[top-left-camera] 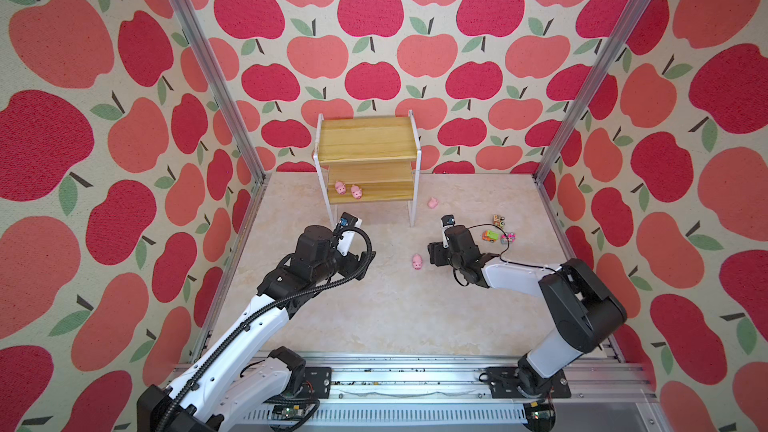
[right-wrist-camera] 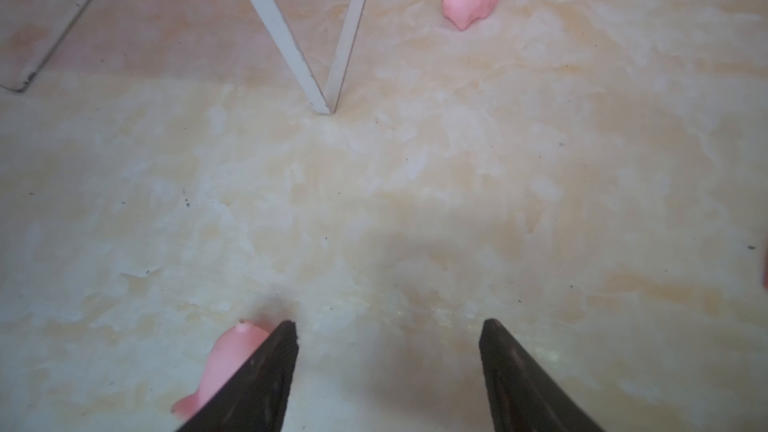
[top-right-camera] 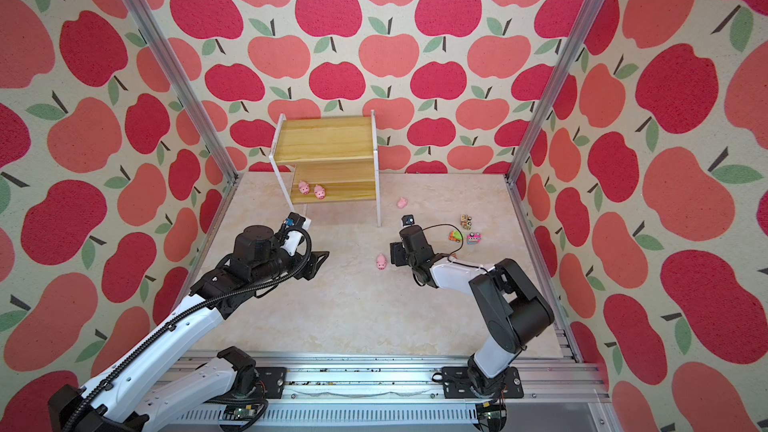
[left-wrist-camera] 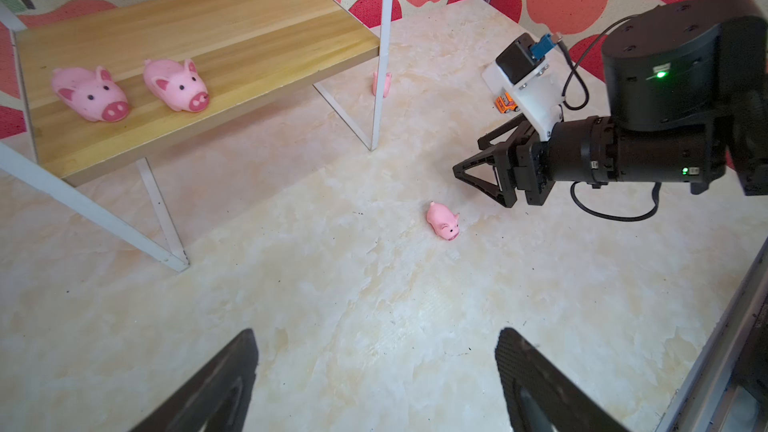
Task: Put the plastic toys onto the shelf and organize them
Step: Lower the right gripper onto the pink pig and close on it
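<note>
Two small pink plastic pigs with darker snouts (left-wrist-camera: 89, 93) (left-wrist-camera: 176, 85) stand side by side at one end of the lower light-wood board of the white-framed two-tier shelf (top-left-camera: 365, 139). That spot looks deliberate: a row begun at the end leaves the board's free length for the other toys. Both are upright, their long axes roughly parallel and running across the board's depth, snouts facing out over its front edge.

A third pink pig (top-left-camera: 417, 261) stands on the marbled cream tabletop (top-left-camera: 374, 305), well in front of the shelf. Its long axis runs front to back, with the snout toward the robot's side. The right tool (right-wrist-camera: 388, 326) is wide and empty. In the right wrist view this pig sits just outside one finger, not between the jaws, so I judge that a grasp would need a sideways shift to span its narrow width.

A fourth pink pig (top-left-camera: 433, 202) lies near the shelf's front right leg; I cannot tell which way it points. The bright little toy trucks (top-left-camera: 490, 236) cluster beyond the right arm, none shelved yet.

The left tool (left-wrist-camera: 376, 338) hangs wide and empty before the shelf.
</note>
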